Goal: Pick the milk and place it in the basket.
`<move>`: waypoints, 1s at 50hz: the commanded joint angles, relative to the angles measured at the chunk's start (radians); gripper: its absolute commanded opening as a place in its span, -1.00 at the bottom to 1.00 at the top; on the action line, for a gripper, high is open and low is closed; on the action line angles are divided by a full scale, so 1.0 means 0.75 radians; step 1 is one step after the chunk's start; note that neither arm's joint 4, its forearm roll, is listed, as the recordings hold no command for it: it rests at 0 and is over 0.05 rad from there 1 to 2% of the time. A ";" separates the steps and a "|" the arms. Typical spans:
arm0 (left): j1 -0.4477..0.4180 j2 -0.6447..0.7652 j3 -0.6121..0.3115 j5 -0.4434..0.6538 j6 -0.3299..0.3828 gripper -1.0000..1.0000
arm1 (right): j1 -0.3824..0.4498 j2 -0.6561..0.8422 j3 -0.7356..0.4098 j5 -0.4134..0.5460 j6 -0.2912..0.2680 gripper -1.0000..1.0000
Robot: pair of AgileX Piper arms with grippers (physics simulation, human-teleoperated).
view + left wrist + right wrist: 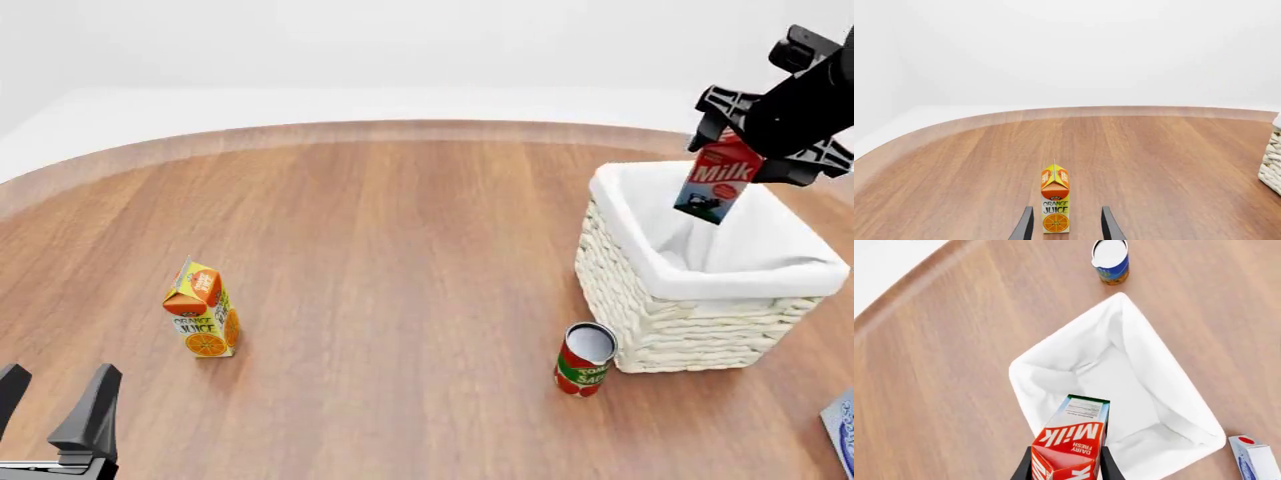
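Above the large whitish woven wicker basket (674, 320) with its white cloth lining, the right gripper (763, 140) is clamped on the small gable-top milk carton (718, 178), red on top with white "Milk" lettering and blue and white below. The carton hangs tilted in the air over the basket's open mouth, clear of the lining; the right wrist view shows it (1071, 442) held between the two dark fingers, with the white interior (1121, 385) beneath. A small red tomato can (585, 358) stands on the brown wooden desk (400, 260) just beside the basket's near wall. Well apart, on the left side of the desk, an orange-yellow juice carton (202, 310) stands upright. The left gripper (54, 415) sits low near the front edge, its fingers apart and holding nothing, with the juice carton (1055, 200) ahead of it.
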 commanded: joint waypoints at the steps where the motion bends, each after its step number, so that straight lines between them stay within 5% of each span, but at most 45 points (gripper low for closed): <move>1: 0.000 0.000 0.000 0.000 0.000 1.00 | -0.037 0.027 0.082 -0.121 0.042 -1.00; 50: 0.000 0.000 0.000 0.000 0.000 1.00 | -0.093 0.164 0.273 -0.359 0.044 -1.00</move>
